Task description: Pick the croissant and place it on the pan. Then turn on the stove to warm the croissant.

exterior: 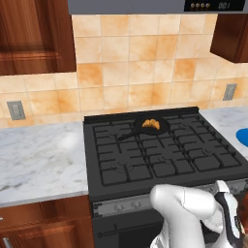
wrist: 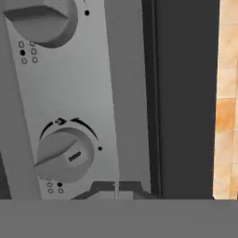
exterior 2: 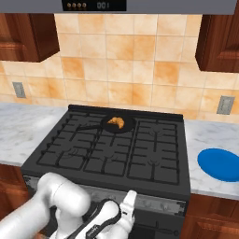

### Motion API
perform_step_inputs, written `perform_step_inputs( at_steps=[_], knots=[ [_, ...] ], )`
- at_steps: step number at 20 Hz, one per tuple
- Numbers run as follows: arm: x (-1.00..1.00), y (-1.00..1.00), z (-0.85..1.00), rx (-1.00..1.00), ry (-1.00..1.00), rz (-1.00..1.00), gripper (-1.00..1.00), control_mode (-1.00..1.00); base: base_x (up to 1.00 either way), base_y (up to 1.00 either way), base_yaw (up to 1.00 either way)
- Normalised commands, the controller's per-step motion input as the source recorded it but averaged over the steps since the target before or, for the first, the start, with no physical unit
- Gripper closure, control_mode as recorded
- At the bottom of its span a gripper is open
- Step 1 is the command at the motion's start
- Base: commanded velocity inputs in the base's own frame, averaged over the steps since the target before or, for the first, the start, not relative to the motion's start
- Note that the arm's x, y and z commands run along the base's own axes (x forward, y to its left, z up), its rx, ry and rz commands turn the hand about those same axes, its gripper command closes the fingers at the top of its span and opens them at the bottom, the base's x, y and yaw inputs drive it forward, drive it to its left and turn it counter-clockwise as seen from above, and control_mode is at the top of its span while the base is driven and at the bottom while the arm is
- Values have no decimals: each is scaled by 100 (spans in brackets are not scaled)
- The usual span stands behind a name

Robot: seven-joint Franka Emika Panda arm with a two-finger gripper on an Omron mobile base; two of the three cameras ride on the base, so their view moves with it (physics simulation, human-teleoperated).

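Note:
The golden croissant (exterior: pixel 151 124) (exterior 2: pixel 115 122) lies inside the small black pan (exterior: pixel 162 129) (exterior 2: pixel 129 127), which sits on a back burner of the black stove (exterior: pixel 160 155) (exterior 2: pixel 116 154). My arm reaches low in front of the stove's grey knob strip. The gripper (exterior: pixel 223 190) (exterior 2: pixel 131 196) (wrist: pixel 116 189) is shut, with its fingertips pressed together and nothing between them. In the hand view they stand close against the strip, just beside a round grey knob (wrist: pixel 64 155). A second knob (wrist: pixel 42 21) shows at the top of that view.
Marble counters (exterior: pixel 38 155) (exterior 2: pixel 210 135) flank the stove on both sides. A blue plate (exterior 2: pixel 221 164) (exterior: pixel 242 138) lies on the right counter. Wooden cabinets hang above at both sides, with a tiled wall behind.

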Motion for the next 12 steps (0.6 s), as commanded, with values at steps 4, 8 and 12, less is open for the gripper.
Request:
perform_step_inputs(
  at_steps=[4, 8, 12],
  knots=[
    [-32, 100, 42, -30, 2, 66, 100, -100, 0, 0, 0],
    [-36, 100, 21, -28, 4, 65, 100, -100, 0, 0, 0],
    [-2, 89, 1, -31, 10, 56, 100, -100, 0, 0, 0]
  ],
)
